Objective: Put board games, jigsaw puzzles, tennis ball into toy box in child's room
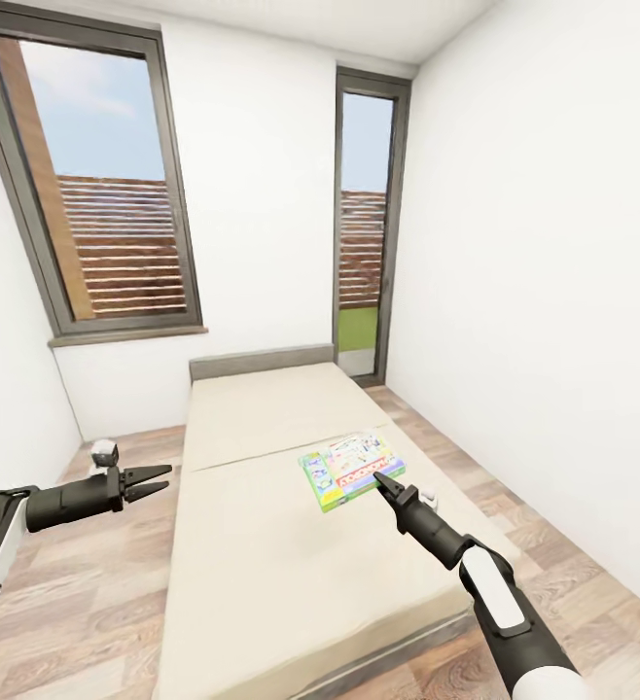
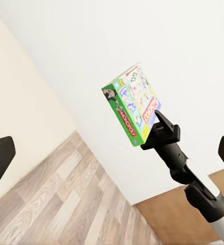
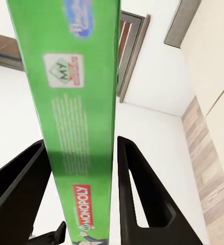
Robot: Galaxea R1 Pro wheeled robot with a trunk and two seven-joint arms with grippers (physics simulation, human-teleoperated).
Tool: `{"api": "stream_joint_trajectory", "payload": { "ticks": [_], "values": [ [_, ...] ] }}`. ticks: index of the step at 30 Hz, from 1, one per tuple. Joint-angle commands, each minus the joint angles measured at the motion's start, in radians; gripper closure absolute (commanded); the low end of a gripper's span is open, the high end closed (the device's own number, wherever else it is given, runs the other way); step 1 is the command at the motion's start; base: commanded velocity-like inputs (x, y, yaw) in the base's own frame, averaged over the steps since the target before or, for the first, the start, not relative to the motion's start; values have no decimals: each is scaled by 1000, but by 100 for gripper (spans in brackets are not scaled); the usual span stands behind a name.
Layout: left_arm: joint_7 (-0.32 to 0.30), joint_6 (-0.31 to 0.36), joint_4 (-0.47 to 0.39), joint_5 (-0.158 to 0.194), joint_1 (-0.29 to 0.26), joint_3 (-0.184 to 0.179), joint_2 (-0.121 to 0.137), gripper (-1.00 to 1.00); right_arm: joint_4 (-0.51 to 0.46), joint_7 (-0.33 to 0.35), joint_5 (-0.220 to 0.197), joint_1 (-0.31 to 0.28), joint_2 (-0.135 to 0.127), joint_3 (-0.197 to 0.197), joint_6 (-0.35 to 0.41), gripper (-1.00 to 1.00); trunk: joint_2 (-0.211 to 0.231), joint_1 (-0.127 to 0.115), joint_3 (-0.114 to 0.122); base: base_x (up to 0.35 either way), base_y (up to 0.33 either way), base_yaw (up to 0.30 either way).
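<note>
Because our right hand [image 1: 390,483] grips the white-green board game [image 1: 351,469] by its edge above the bed [image 1: 262,544], it can be carried off; our left hand [image 1: 155,478] hovers open, empty, beside the bed.

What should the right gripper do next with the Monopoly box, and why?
Probably keep it gripped at this height while turning away. The right gripper has the board game between its fingers, edge-on in the right wrist view, and the box hangs well clear above the bed. The left gripper is open and free.
</note>
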Motion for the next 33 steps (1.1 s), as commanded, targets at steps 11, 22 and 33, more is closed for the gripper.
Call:
{"api": "stream_joint_trajectory", "payload": {
  "ticks": [11,22,33],
  "values": [
    [-2,11,0,2,0,0,0,-100,0,1,-6,-1,1,-5,9,100,76,-42,39,0,0,-247],
    [-3,10,0,2,0,0,-6,-100,0,-2,-6,-1,1,-4,9,100,153,-84,80,0,0,-247],
    [-3,10,0,1,0,0,-6,-100,0,-3,-6,-2,2,-4,9,100,230,-126,121,0,0,-247]
  ]
}}
